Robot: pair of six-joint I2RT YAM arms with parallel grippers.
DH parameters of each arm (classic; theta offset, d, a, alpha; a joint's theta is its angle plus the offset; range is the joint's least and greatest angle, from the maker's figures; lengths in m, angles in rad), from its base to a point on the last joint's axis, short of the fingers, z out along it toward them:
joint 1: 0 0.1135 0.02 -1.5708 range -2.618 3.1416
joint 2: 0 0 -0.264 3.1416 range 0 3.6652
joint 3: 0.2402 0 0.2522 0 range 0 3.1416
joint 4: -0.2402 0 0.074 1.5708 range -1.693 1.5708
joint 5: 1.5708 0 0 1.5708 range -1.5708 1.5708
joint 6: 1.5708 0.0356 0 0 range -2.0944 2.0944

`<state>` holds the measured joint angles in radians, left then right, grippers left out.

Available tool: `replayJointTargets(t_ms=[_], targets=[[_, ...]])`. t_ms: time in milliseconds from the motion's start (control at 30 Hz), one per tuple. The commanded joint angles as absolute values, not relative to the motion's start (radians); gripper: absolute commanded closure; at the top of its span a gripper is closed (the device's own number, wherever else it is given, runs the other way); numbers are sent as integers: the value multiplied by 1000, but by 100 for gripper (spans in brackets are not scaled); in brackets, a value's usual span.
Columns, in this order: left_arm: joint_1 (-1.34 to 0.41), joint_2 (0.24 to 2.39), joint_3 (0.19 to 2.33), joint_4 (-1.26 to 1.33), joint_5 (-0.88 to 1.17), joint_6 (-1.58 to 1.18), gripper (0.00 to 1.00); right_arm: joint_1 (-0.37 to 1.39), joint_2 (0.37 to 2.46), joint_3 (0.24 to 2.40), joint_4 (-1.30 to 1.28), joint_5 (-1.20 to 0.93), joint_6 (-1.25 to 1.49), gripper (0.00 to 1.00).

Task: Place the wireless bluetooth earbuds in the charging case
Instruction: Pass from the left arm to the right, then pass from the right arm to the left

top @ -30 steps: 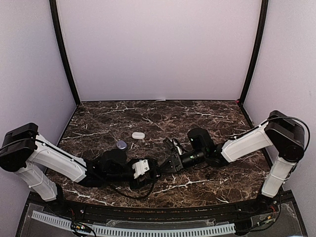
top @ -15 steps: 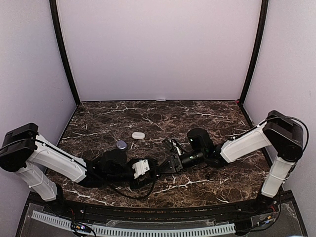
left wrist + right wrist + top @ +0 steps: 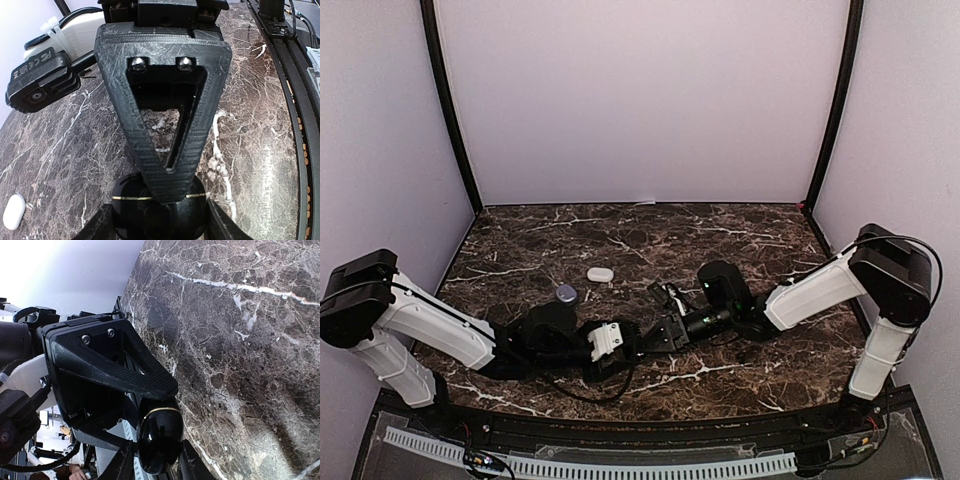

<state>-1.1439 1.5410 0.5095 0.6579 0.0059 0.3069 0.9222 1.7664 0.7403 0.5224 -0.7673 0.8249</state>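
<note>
a: from above, why are both arms folded in so low?

b: my left tool (image 3: 623,352) and my right tool (image 3: 645,342) meet tip to tip over the near middle of the table (image 3: 770,240). i judge that one steadies what the other works on. whatever sits between them is hidden from up there. a white case (image 3: 599,274) and a lilac piece (image 3: 565,292) lie on the table behind the tools, clear of both.

a: and the left wrist view?

b: my left fingers (image 3: 100,227) stand one on each side of a black case (image 3: 157,215) with a gold seam. they are clamped on it, i think to keep it from sliding. the right tool's ribbed finger lies over its top.

a: and the right wrist?

b: it's the same case, low between my right fingers, with the left tool's finger above it. i cannot tell whether the right tool pinches it or only flanks it. my guess is that it's after the lid. no earbuds show in any view.
</note>
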Motion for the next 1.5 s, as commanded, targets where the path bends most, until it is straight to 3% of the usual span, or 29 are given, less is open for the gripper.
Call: replayJointTargets(t_ms=[0, 267, 433, 567, 800, 1200, 1400, 1467], targets=[[-1150, 1509, 493, 695, 10, 318, 45, 930, 1779, 758, 561, -786, 822, 72], [-1151, 1508, 485, 713, 3, 309, 34, 929, 1774, 770, 534, -784, 803, 82], [-1150, 1507, 465, 758, 28, 277, 14, 920, 1759, 776, 488, -758, 770, 84], [-1151, 1517, 476, 746, 22, 253, 6, 903, 1743, 765, 460, -744, 753, 85], [-1143, 1489, 480, 737, -16, 191, 2, 876, 1710, 743, 402, -717, 710, 86], [-963, 1355, 451, 692, 252, -3, 1, 825, 1672, 720, 337, -688, 647, 87], [-897, 1311, 400, 711, 169, -96, 1, 819, 1623, 732, 231, -599, 499, 86], [-851, 1297, 387, 716, 240, -131, 1, 824, 1607, 739, 179, -551, 431, 87]])
